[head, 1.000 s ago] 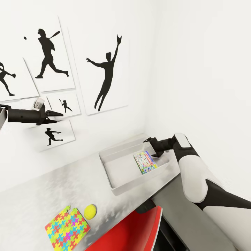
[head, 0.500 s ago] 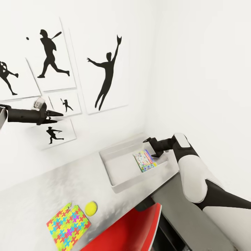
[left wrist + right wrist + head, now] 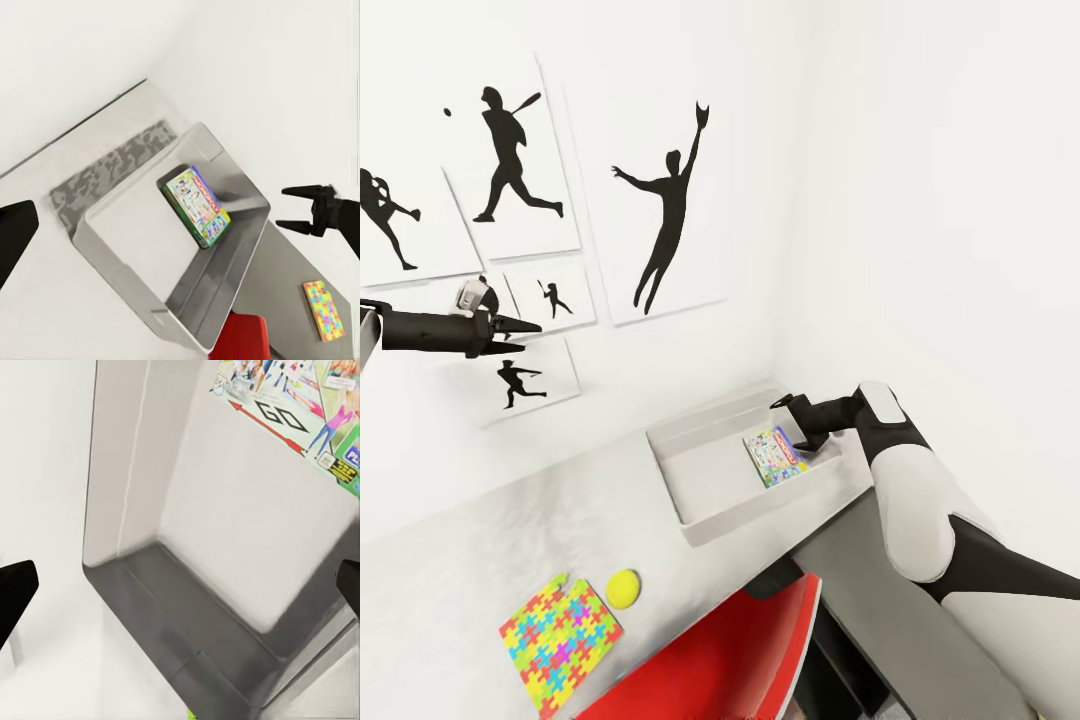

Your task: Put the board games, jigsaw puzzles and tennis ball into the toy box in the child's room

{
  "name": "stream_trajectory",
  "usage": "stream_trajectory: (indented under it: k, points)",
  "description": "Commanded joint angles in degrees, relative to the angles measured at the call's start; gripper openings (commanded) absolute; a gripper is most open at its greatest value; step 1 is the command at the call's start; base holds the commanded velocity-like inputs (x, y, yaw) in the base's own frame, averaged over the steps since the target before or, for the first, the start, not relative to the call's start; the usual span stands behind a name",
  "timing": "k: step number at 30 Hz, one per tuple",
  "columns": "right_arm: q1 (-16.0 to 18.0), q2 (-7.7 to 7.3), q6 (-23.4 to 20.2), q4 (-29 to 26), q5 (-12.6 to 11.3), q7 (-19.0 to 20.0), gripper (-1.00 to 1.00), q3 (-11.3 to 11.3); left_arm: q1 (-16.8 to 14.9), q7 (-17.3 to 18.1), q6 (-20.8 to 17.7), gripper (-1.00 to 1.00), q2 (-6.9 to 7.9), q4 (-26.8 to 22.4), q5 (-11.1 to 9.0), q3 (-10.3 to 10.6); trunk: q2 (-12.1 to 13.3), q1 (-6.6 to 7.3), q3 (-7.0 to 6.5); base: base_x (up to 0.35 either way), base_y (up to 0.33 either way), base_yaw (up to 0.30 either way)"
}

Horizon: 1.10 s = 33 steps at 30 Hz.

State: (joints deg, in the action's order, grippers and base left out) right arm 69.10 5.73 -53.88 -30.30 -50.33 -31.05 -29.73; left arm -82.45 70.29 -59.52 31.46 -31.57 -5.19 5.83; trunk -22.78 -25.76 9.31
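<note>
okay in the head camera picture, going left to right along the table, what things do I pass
Jigsaw puzzle → tennis ball → toy box → board game lying inside the box → right hand, open, above the box's far right end.

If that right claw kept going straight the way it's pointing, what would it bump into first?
Most likely the grey floor of the toy box: the right gripper points down into it, beside the board game. Depth is hard to judge.

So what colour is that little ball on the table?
Yellow-green tennis ball, clearest in the head view.
</note>
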Motion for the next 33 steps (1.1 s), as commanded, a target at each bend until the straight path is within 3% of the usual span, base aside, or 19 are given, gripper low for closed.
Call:
stream_trajectory:
  k: [1,10,19,33]
  points:
    - [0.07,0.07,-0.13,-0.08,-0.46,-0.60,1.00,-0.33,-0.08,0.77,-0.47,1.00,0.09,0.02,-0.51,0.45,-0.14,-0.02,0.13,-0.180,0.032,0.000]
    - [0.07,0.07,-0.17,-0.07,-0.47,-0.46,1.00,-0.30,-0.08,4.48,-0.43,1.00,0.17,0.02,-0.21,0.66,-0.14,-0.02,0.11,-0.172,0.042,-0.021]
    - [0.07,0.07,-0.17,-0.04,-0.47,-0.41,1.00,-0.25,-0.08,4.91,-0.42,1.00,0.18,0.02,-0.18,0.72,-0.14,-0.02,-0.12,-0.056,0.004,-0.173]
    - [0.07,0.15,-0.18,-0.08,-0.47,-0.26,1.00,-0.21,-0.08,4.95,-0.42,1.00,0.18,-0.05,-0.09,0.85,-0.14,-0.02,-0.15,-0.068,0.000,-0.015]
